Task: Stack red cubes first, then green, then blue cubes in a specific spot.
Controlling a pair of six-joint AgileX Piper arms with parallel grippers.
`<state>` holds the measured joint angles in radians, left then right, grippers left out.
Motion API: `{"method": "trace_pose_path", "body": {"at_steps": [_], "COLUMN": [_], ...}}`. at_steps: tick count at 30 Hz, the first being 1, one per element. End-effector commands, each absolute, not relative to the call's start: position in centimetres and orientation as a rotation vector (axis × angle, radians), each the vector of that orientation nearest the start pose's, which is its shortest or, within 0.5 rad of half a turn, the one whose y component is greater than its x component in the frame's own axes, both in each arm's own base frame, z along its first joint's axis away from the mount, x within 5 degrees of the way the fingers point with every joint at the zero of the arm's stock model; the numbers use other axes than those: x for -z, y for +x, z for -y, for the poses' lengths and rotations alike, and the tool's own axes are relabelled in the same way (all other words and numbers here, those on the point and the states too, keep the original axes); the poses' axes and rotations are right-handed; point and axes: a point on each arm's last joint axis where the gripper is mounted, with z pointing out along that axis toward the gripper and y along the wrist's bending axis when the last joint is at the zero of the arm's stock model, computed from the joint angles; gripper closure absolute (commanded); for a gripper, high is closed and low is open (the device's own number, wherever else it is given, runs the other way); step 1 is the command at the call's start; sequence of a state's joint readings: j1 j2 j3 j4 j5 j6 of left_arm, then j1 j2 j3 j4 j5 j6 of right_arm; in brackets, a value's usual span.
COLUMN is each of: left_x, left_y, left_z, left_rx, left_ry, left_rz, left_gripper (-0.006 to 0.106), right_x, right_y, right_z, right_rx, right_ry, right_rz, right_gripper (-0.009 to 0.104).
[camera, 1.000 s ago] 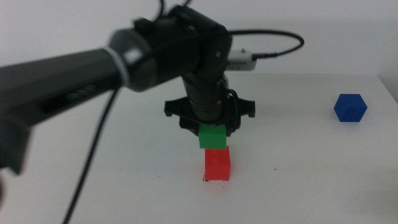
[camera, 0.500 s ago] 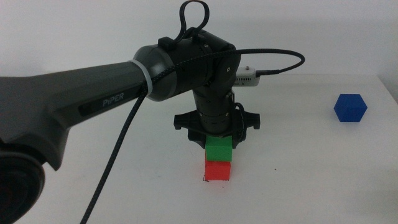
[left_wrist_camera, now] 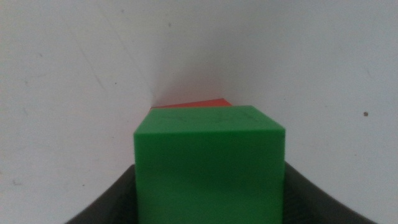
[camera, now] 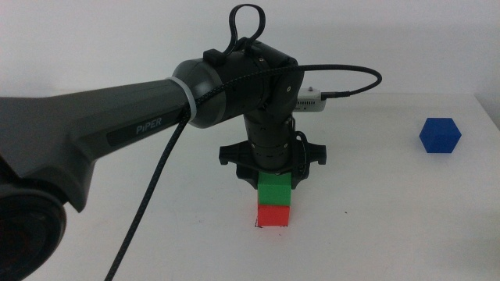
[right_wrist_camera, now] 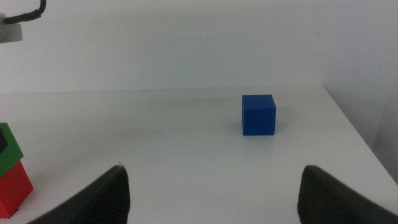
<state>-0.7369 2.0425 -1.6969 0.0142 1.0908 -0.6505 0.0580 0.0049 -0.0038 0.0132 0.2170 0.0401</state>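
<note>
Reaching in over the white table (camera: 141,234), the left gripper (camera: 273,181) clamps the green cube (camera: 274,190) directly beneath its wrist in the middle view, the cube resting squarely on top of the red cube (camera: 273,216). A tiny black corner mark (camera: 256,226) shows at the red cube's base. Well off to the gripper's far side stands the blue cube (camera: 440,136), alone on the table.

From the left wrist, the green cube (left_wrist_camera: 209,163) fills the space between the two dark jaws, which press against its sides; a sliver of the red cube (left_wrist_camera: 189,104) peeks out beyond it.

From the right wrist, the right gripper (right_wrist_camera: 214,190) waits with jaws spread wide and nothing between them, the blue cube (right_wrist_camera: 258,114) ahead of it and the green-on-red stack (right_wrist_camera: 11,171) off to one side.
</note>
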Motion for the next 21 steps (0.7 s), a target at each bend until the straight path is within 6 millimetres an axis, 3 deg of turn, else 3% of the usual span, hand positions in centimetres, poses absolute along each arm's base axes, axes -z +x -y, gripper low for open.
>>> {"method": "trace_pose_path", "body": {"at_steps": [1, 2, 3, 4, 7, 9, 11, 13, 17, 19, 21], "left_x": [-21.9, -21.9, -21.9, -21.9, -23.7, -26.4, -30.3, -34.5, -42.9, -44.5, -44.3], "left_y": [31.9, 31.9, 31.9, 32.0, 31.7, 31.0, 29.8, 28.8, 23.0, 19.3, 15.0], "left_z": [29.1, 29.1, 29.1, 29.1, 28.6, 27.6, 25.5, 23.2, 17.8, 14.7, 11.8], "left_rx": [0.200, 0.202, 0.205, 0.199, 0.242, 0.311, 0.354, 0.380, 0.385, 0.371, 0.434], "left_ry": [0.124, 0.124, 0.119, 0.130, 0.277, 0.349, 0.384, 0.425, 0.677, 0.691, 0.666], "left_rz": [-2.985, -2.983, -2.981, -2.972, -2.937, -2.924, -2.906, -2.779, -2.447, -2.365, -2.298], "left_gripper": [0.083, 0.078, 0.063, 0.028, 0.006, 0.007, 0.007, 0.007, 0.007, 0.007, 0.007], "right_x": [-19.4, -19.4, -19.4, -19.4, -19.4, -19.4, -19.4, -19.4, -19.4, -19.4, -19.4], "right_y": [5.6, 5.6, 5.6, 5.6, 5.6, 5.6, 5.6, 5.6, 5.6, 5.6, 5.6], "right_z": [-0.3, -0.3, -0.3, -0.3, -0.3, -0.3, -0.3, -0.3, -0.3, -0.3, -0.3], "right_rx": [-0.060, -0.060, -0.060, -0.060, -0.060, -0.060, -0.060, -0.060, -0.060, -0.060, -0.060], "right_ry": [-0.017, -0.017, -0.017, -0.017, -0.017, -0.017, -0.017, -0.017, -0.017, -0.017, -0.017], "right_rz": [-1.693, -1.693, -1.693, -1.693, -1.693, -1.693, -1.693, -1.693, -1.693, -1.693, -1.693], "right_gripper": [0.002, 0.002, 0.002, 0.002, 0.002, 0.002, 0.002, 0.002, 0.002, 0.002, 0.002]}}
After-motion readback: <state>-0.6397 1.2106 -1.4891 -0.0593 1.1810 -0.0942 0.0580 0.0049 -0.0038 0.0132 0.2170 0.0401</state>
